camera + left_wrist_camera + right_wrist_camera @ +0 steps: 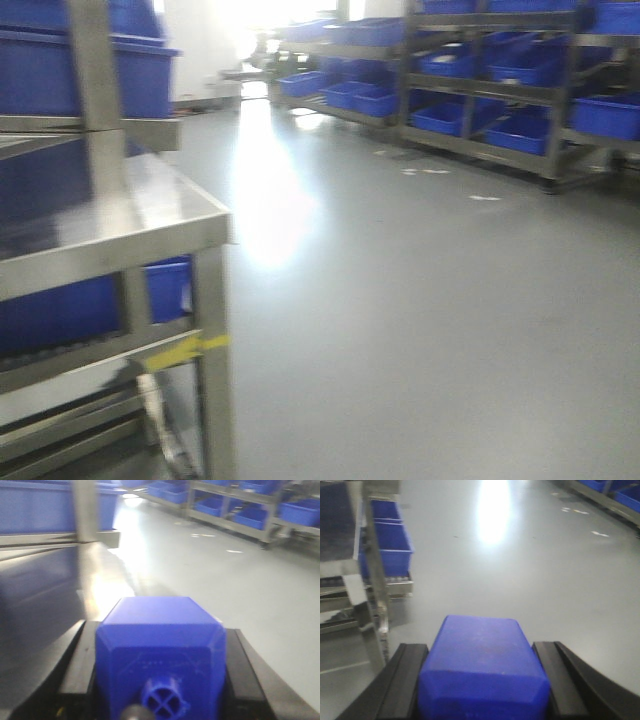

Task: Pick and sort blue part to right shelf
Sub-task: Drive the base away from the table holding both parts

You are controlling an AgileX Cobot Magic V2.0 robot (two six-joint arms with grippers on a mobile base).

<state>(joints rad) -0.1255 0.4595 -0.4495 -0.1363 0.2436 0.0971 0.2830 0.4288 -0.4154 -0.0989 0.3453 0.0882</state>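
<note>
Blue chamfered plastic part (160, 650) is clamped in the left pincer (160, 630), a second blue part (482, 670) in the right pincer (481, 647), so carrying looks under way; next means reaching the grey steel right shelf (470, 88) of blue bins (520, 130), well apart across the floor (400, 300)

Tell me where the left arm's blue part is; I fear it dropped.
Left wrist view, bottom centre: the blue part sits between the left end effector's black fingers, steel shelf top at left.

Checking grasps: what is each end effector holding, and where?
Left end effector grips a blue part by its sides; right end effector grips a second blue part likewise.
</note>
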